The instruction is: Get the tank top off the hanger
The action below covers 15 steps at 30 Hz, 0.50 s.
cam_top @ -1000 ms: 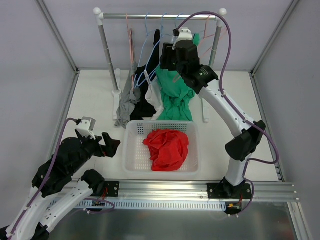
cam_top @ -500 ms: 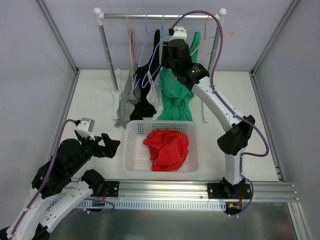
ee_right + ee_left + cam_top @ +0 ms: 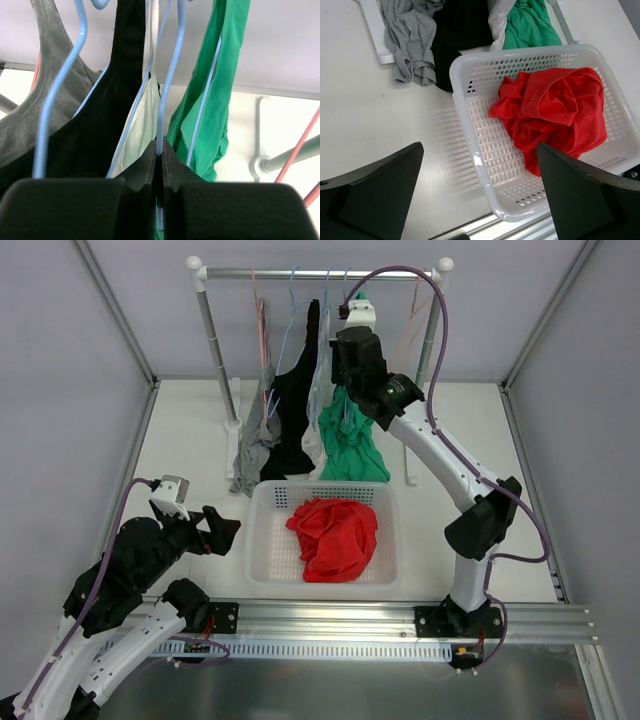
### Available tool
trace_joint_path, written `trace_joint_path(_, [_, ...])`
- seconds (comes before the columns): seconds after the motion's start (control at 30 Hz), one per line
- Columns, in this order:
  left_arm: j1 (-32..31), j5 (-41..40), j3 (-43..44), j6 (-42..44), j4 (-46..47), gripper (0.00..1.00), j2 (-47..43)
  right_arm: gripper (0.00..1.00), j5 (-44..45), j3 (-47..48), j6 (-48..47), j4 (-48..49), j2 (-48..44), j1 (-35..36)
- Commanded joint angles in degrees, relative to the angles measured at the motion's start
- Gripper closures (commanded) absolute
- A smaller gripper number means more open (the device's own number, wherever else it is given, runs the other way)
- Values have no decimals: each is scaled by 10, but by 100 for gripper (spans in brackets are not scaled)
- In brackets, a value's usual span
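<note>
Grey walls and a white desk (image 3: 190, 440) surround a metal rail (image 3: 300, 273) where the green tank top (image 3: 350, 445) hangs, soft, light and limp; its strap is the best hold. Only the wrist view shows the right gripper (image 3: 161, 155) pinching a blue wire hanger (image 3: 168, 90), seemingly that top's. The left gripper (image 3: 477, 170) is spread.

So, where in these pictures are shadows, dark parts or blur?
Top external: evenly lit, sharp. Left wrist: basket casts a soft shadow leftward on the table; jaws dark. Right wrist: black jaws lack detail; bright wall backlights the blue hanger.
</note>
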Motion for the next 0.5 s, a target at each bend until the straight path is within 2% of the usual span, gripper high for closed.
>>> trace_joint_path(0.0, [3,13,-2,-5,18,1,-8,100,5,-10,-22,28,-60,4])
trace_joint_path(0.13, [3,13,-2,-5,18,1,-7,100,-13,-16,-40,30,-89,1])
trace_joint_path(0.27, [3,12,-3,-5,18,1,-9,100,-87,-21,-64,31,-127,-5])
trace_joint_path(0.47, [3,12,-2,-5,18,1,-8,100,-104,-47,-88,31,-166,-10])
